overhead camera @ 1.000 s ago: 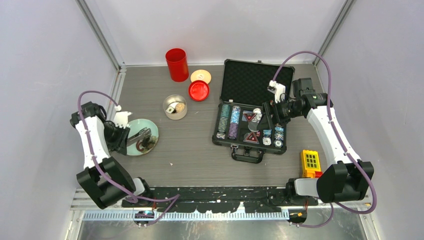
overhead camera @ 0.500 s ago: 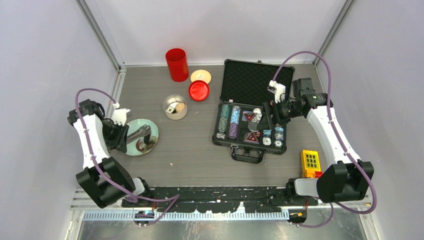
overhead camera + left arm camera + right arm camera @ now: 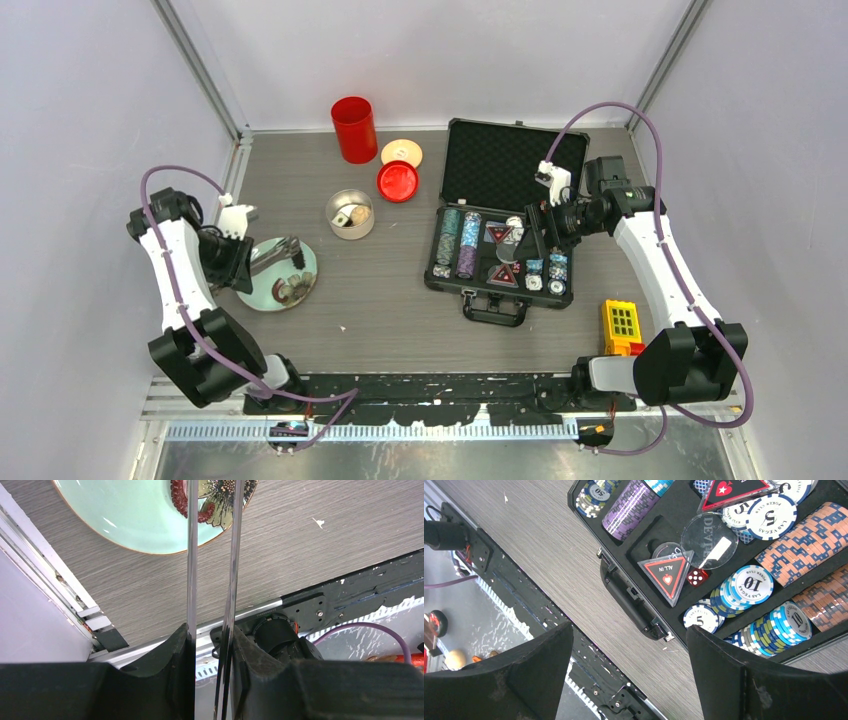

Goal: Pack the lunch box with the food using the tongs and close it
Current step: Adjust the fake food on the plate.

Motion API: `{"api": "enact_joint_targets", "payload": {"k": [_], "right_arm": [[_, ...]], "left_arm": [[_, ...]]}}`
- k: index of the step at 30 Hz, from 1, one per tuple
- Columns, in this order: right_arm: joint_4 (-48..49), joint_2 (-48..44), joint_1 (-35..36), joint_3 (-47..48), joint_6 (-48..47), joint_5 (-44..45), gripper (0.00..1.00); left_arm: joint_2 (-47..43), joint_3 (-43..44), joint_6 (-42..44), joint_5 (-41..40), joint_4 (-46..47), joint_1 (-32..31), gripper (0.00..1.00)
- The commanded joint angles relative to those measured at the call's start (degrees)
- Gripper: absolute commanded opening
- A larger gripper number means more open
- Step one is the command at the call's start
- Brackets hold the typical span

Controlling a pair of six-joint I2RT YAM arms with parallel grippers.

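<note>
Over plate [image 3: 256,288]: left gripper [image 3: 210,636] clamped on tongs [image 3: 190,570], tips holding food [image 3: 291,290]; pick-up step, likely. Next: carry morsel to lunch box [image 3: 350,213] beyond plate. Right gripper [image 3: 629,642] spread wide, empty.

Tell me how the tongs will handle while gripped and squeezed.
The tongs look like thin polished steel: probably light and springy. Their smooth arms could slide or twist in the left end effector. Being long, the tips likely wobble over the plate.
</note>
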Motion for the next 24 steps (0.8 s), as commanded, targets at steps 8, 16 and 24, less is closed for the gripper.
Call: {"api": "enact_joint_targets", "payload": {"k": [8, 16, 24], "right_arm": [[0.6, -1.1, -0.2, 0.2, -0.1, 0.0, 0.88], [0.4, -1.6, -0.2, -0.3, -0.3, 0.5, 0.88], [0.4, -1.3, -0.2, 0.1, -0.1, 0.6, 0.88]], "left_arm": [[-0.4, 2.2, -0.9, 2.5, -1.3, -0.2, 0.00], [0.3, -1.0, -1.0, -1.3, 1.9, -0.2, 0.00], [5.1, -0.8, -2.9, -1.3, 4.4, -0.2, 0.12]]}}
